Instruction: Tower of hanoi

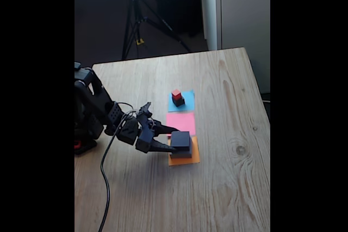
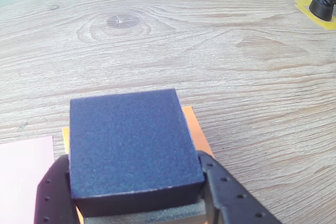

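A pale wood-grain tabletop (image 1: pixel 217 188) is seen in the fixed view, with a dark room behind it where a tripod (image 1: pixel 138 23) stands at 12 o'clock.

The pincer (image 1: pixel 173 139) is reached in from 9 o'clock by the black arm (image 1: pixel 103 112), and its two fingers are set either side of the medium black block (image 1: pixel 181 141), one along each flank. In the wrist view the pincer (image 2: pixel 134 198) is shown clamped on that black block (image 2: pixel 131 145), whose flat top is framed by a finger (image 2: pixel 231 198) at 4 o'clock and another at 8 o'clock. Just beneath the black block a strip of the wide grey block (image 2: pixel 144 213) is visible at 6 o'clock, so the black block is carried on the grey one. Both are placed on the orange paper square (image 1: pixel 185 158), an edge of which (image 2: pixel 197 129) is seen at 3 o'clock of the block in the wrist view.

Outward toward 12 o'clock in the fixed view, the pink paper square (image 1: pixel 181 121) is laid just beside the orange one; a corner of it (image 2: pixel 26 171) is caught at 9 o'clock in the wrist view. Further toward 12 o'clock the blue paper square (image 1: pixel 182 101) is found, bearing the small dark grey block (image 1: pixel 178 100) with the tiny red cube (image 1: pixel 176 94) on top. A black cable (image 1: pixel 106 177) is trailed from the arm toward 6 o'clock.
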`<action>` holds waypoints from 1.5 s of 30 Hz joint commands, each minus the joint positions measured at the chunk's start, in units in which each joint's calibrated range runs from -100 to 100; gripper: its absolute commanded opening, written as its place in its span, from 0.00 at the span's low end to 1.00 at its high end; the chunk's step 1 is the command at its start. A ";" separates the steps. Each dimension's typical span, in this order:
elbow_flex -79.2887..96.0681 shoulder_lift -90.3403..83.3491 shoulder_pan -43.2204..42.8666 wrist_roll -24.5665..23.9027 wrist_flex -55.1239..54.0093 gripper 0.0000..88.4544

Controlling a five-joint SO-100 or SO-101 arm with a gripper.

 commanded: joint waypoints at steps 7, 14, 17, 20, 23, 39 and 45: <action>-0.20 -3.38 -0.63 0.52 -1.64 0.15; -0.02 -7.24 -1.38 0.52 1.28 0.14; -0.11 -9.81 -2.14 0.52 3.38 0.14; -0.38 -11.85 -2.80 0.52 4.60 0.15; -1.47 -14.96 -3.64 0.52 8.16 0.15; -30.93 -38.35 -9.91 0.35 67.40 0.15; -52.38 -41.00 -12.92 -3.49 94.28 0.15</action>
